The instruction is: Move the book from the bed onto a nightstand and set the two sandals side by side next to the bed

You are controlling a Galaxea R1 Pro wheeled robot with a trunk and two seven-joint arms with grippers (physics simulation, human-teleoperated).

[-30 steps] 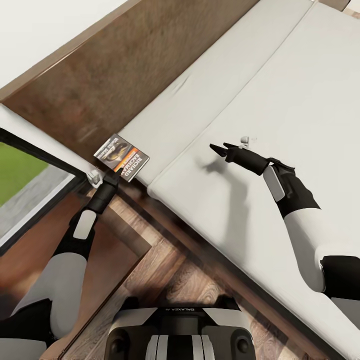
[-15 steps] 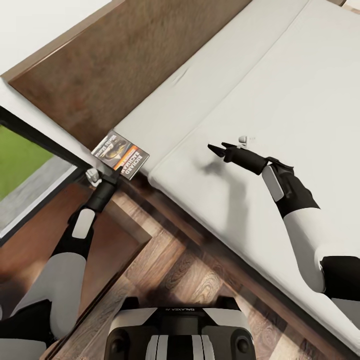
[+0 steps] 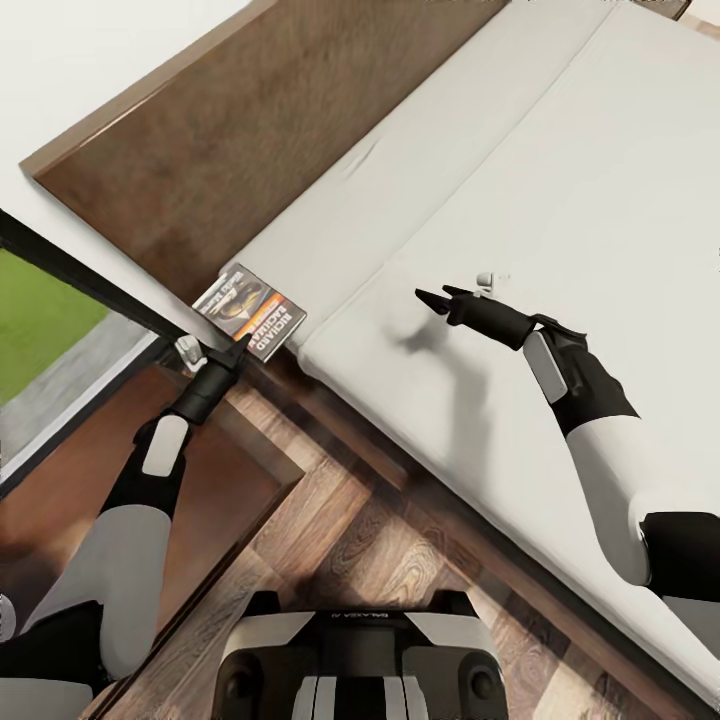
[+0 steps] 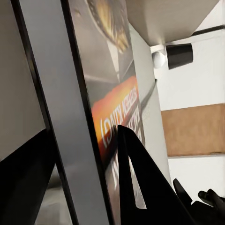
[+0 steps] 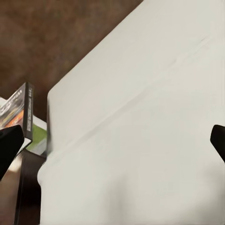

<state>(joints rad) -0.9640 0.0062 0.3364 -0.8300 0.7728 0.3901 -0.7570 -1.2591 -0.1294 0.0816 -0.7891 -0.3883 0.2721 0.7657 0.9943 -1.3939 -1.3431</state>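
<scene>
Book [image 3: 250, 311] held at one cover edge by the left gripper [image 3: 232, 352], whose two fingers are closed on its lower margin; in the left wrist view the cover [image 4: 110, 117] runs edge-on between the dark fingers [image 4: 136, 183], its orange band and white lettering legible. The volume sits lifted and tilted at the corner of the bed [image 3: 560, 230] where the grey mattress meets the dark headboard [image 3: 230, 150], overhanging the frame rail. Right gripper [image 3: 432, 298] hovers above the mattress well apart from the book, its jaws parted and holding nothing; its wrist view takes in the book's spine [image 5: 27, 115] past the mattress corner.

Handling, as a judgement: a thick, stiff-covered book stays rigid, but a pinch at one margin may let the free end tilt and swing; the glossy cover may slip. A hold nearer the spine would carry it steadier.

Clearance: the headboard rises close behind the book, and the dark-framed glass [image 3: 40, 330] stands near the left arm. Open plank floor [image 3: 350, 540] lies between the robot's base and the bed rail. The brown flat surface [image 3: 230, 490] beneath the left forearm may be a nightstand top; the frames do not settle this.
</scene>
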